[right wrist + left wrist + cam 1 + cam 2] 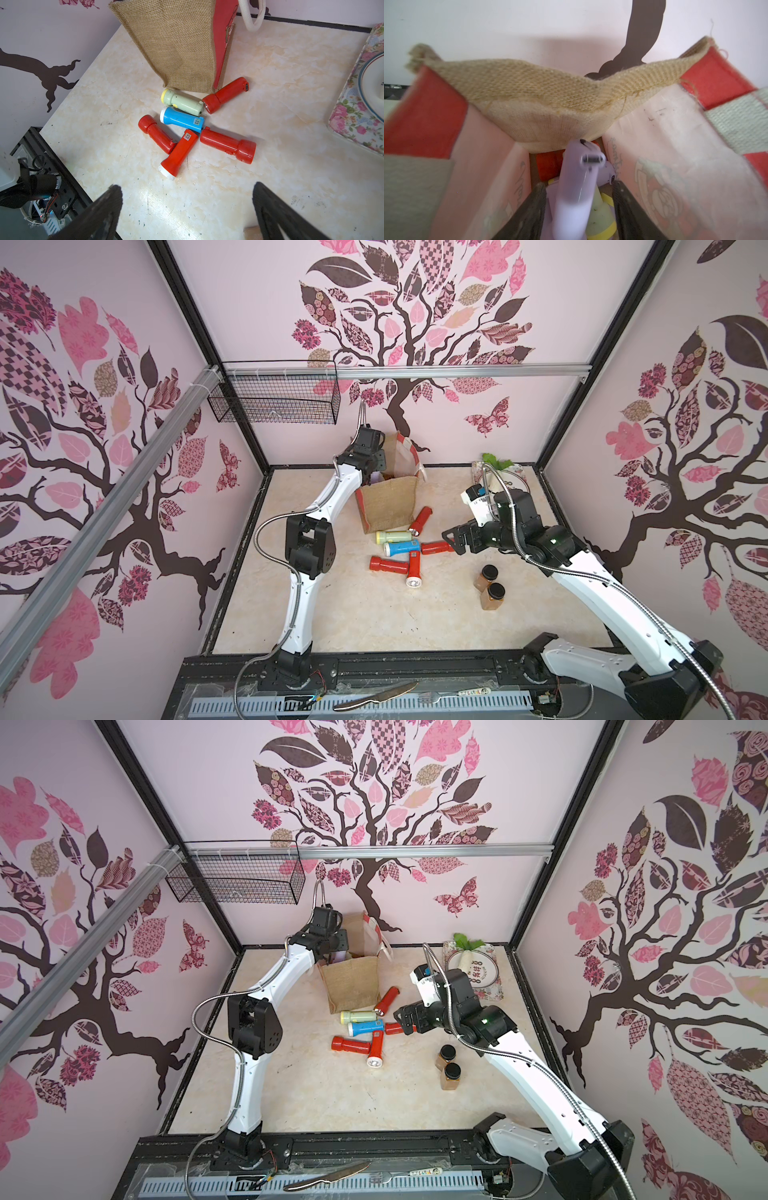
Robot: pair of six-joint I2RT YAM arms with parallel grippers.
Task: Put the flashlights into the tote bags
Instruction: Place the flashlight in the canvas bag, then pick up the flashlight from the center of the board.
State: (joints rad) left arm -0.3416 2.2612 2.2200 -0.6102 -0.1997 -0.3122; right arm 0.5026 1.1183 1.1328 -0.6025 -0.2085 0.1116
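Note:
The tan burlap tote bag (388,502) (353,982) (178,45) stands upright at the back of the table. My left gripper (578,185) hangs open over its mouth. Between the jaws a blurred lilac flashlight (579,166) points down into the bag, with a gap on each side. Below it lie a red flashlight (548,166) and a pale green one (600,216). Several flashlights lie in front of the bag: pale green (181,101), blue (182,119) and red (228,145). My right gripper (451,539) (187,187) stands open and empty beside the nearest red one (435,547).
Two amber jars with black lids (490,580) stand right of the pile. A floral tray (494,986) holding a plate sits at the back right. A wire basket (274,398) hangs on the back rail. A knife (374,695) lies on the front ledge.

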